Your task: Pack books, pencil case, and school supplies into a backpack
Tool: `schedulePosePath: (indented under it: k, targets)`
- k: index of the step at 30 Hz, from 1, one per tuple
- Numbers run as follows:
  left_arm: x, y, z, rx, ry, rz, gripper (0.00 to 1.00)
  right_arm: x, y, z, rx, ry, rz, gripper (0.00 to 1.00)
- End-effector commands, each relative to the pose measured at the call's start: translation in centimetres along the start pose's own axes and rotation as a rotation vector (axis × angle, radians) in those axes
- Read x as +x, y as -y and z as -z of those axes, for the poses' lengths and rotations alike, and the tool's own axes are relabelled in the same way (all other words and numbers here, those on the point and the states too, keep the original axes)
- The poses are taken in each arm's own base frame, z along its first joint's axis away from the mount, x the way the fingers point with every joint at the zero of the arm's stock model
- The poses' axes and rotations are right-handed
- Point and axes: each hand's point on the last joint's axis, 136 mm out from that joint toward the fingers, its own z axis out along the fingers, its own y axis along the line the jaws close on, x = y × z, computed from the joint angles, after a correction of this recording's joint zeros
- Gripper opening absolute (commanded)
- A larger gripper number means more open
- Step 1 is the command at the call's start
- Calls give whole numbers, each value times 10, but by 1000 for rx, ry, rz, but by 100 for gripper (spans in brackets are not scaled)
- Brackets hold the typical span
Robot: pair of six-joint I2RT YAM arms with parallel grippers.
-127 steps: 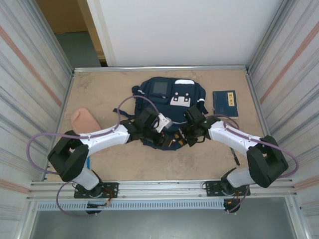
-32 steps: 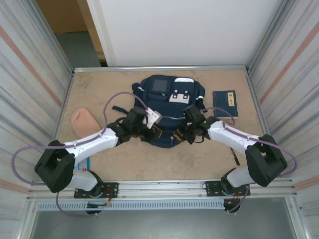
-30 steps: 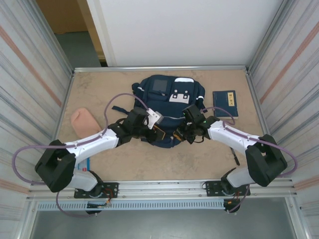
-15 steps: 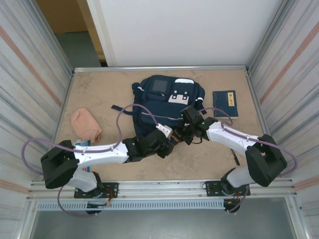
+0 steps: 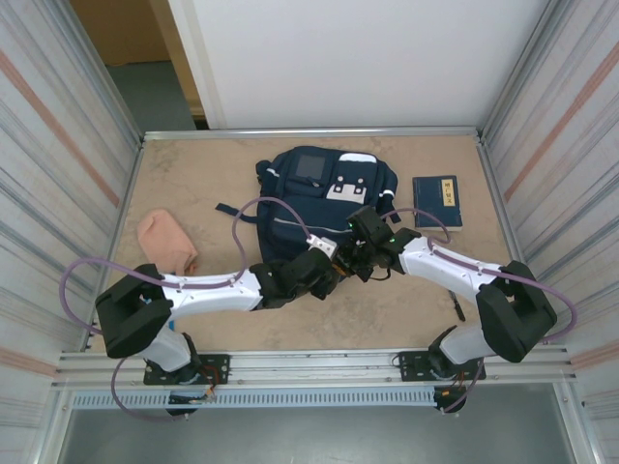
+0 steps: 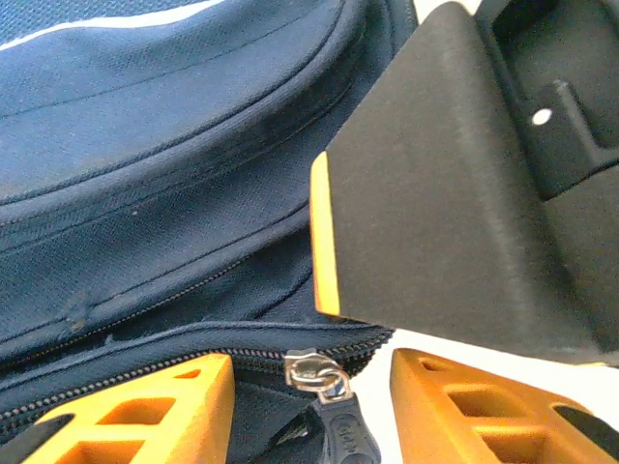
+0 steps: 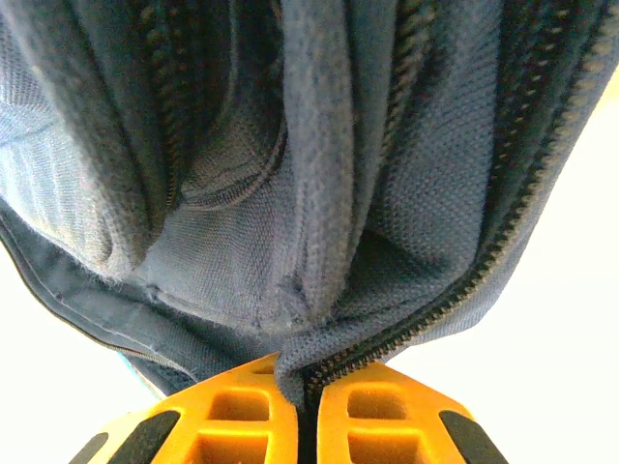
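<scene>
On the tan table the backpack lies mid-table. My right pincer is clamped on its zipper-edge fabric; my left pincer stands parted, the zipper pull between its 2 fingers. The book lies flat to the backpack's right, apart.

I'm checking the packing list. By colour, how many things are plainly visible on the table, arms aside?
Navy blue: 2 (backpack, book)
Peach-pink: 1 (lump)
Dark: 1 (pen)
Total: 4
</scene>
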Motion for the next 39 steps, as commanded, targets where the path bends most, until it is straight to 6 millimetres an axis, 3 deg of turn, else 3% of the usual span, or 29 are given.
schedulePosePath:
  k: [1,5,13,19,29,33,39]
  targets:
    - [-6,15,-1,71,23,20,50,6,-27,15,-82,-12,31,0]
    - [0,19,-3,86,21,38,49,6,-28,14,-93,-17,24,0]
    - [6,-7,-6,-37,-15,37,13,5,-28,19,-102,-14,27,0]
    - [2,10,9,78,-35,-42,1,-13,-10,20,-35,58,53,0]
    - [20,9,26,305,-103,-26,0,-30,0,34,-17,93,156,0]
    - [19,10,34,396,-94,-41,0,-37,8,38,5,102,166,0]
    - [12,1,27,391,-85,-67,0,-38,11,39,12,78,201,0]
